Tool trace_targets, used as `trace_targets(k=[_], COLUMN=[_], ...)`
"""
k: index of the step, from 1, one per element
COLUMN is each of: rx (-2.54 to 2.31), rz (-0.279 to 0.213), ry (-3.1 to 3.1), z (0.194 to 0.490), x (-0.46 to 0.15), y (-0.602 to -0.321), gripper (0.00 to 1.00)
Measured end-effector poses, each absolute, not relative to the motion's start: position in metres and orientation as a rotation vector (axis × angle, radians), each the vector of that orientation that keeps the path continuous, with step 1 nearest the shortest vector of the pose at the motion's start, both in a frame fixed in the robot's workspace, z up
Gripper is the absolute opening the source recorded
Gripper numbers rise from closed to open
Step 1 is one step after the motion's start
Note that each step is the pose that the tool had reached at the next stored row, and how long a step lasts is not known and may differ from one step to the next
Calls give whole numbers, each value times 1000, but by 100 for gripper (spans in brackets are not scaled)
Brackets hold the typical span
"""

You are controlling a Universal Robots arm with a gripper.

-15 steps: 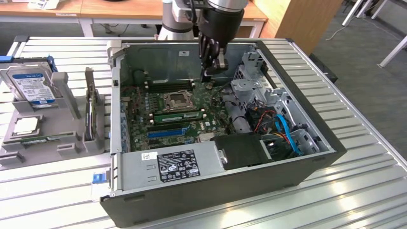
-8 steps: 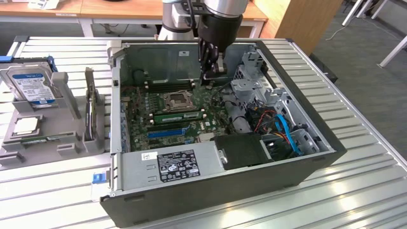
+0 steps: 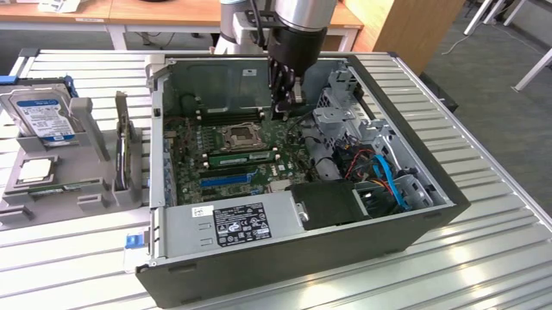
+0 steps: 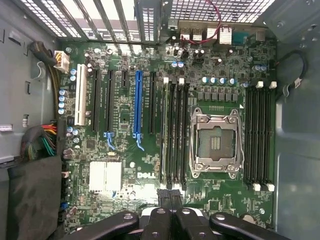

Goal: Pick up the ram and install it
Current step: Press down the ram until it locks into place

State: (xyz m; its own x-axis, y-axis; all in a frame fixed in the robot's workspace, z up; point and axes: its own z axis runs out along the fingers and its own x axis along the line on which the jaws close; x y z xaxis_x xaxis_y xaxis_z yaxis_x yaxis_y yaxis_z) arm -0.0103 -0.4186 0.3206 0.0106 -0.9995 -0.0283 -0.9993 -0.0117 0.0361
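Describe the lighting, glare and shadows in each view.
Exterior view: even room light, a pale sheen on the slatted table, the case interior dimmer beneath the end effector. Wrist view: the motherboard lit with a bright glare patch near the gripper tips, light blown white through the vent grille.
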Motion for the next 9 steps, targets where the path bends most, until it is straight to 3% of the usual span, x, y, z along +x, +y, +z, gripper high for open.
trace_targets(k=[9], rx=[2229], rz=[-71], ry=[-2204], z=[311], x=[-10], y=[-419], gripper=[10])
